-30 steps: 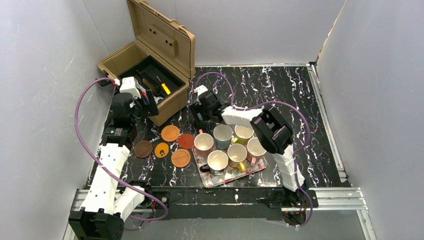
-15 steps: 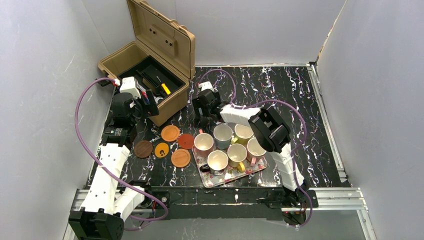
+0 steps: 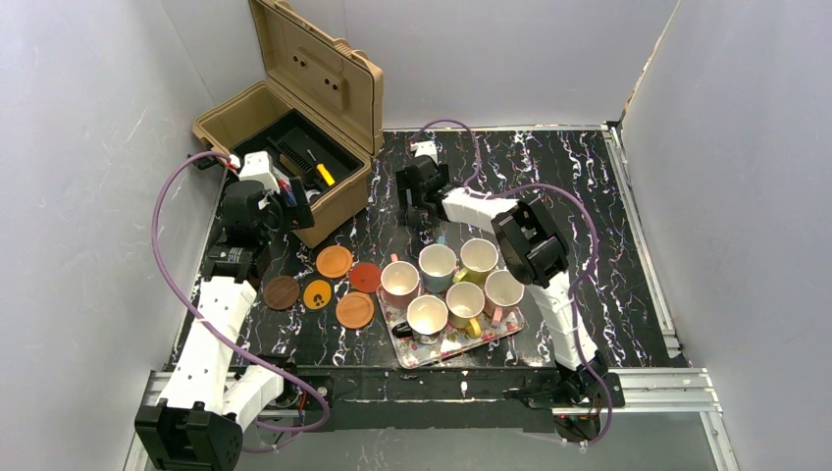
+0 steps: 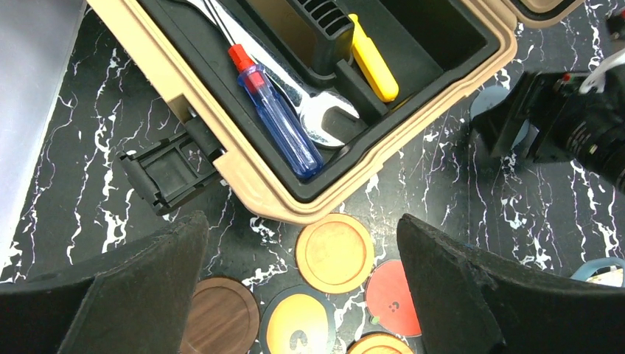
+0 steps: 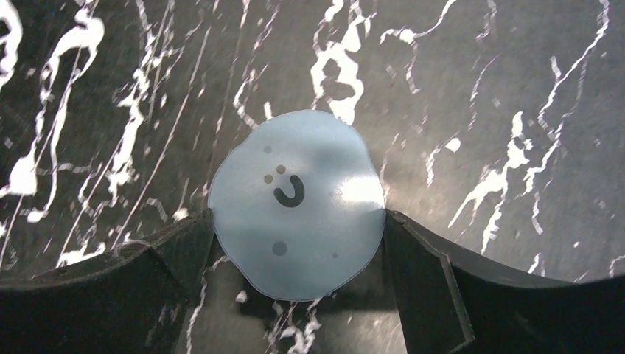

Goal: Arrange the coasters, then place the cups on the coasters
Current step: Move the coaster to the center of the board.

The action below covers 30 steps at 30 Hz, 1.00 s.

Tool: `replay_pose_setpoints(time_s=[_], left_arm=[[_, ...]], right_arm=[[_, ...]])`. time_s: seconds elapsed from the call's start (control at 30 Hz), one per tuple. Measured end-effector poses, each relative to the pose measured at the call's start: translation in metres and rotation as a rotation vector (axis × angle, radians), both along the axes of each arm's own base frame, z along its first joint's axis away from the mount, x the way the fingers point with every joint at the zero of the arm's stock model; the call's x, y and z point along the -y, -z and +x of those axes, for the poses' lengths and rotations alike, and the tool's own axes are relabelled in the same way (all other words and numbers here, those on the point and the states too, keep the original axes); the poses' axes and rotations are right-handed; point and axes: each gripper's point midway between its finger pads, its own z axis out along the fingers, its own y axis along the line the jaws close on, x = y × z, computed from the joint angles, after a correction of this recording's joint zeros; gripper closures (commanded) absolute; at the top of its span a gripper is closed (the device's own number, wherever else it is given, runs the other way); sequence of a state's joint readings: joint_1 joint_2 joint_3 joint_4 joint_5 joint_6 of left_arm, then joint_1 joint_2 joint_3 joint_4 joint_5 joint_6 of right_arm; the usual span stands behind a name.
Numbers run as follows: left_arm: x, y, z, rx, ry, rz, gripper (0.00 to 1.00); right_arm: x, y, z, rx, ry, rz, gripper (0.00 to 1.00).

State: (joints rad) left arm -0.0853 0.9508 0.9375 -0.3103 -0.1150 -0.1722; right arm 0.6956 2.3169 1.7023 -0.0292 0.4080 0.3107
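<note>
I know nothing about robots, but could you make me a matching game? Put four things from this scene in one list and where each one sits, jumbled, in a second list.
Things:
1. pale blue coaster
2. blue screwdriver
3. cups
4. dark brown coaster

Places:
A. on the floral tray
B. inside the open tan case
C. lying between the fingers of the right tool
D. leftmost in the coaster cluster

Pairs: 1-C, 2-B, 3-A, 4-D

black marbled table (image 3: 589, 177), plain grey walls (image 3: 88, 108)
</note>
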Motion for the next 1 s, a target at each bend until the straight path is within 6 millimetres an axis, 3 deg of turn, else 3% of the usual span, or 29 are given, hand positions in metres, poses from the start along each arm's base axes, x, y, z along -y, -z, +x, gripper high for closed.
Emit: replay_pose_setpoints(time_s=[0.4, 0.7, 1.0], left_arm=[[0.003, 0.012, 0.003, -0.045, 0.012, -0.007, 0.02], [0.006, 0.018, 0.004, -0.065, 0.022, -0.013, 0.02], [0.007, 0.02, 0.004, -0.069, 0.025, -0.018, 0.02]], right_arm=[[0.029, -0.002, 0.065, 0.035, 0.114, 0.049, 0.11], [0.043, -0.004, 0.102, 0.057, 0.182, 0.107, 0.11], [0.046, -0.006, 0.123, 0.078, 0.212, 0.145, 0.06]])
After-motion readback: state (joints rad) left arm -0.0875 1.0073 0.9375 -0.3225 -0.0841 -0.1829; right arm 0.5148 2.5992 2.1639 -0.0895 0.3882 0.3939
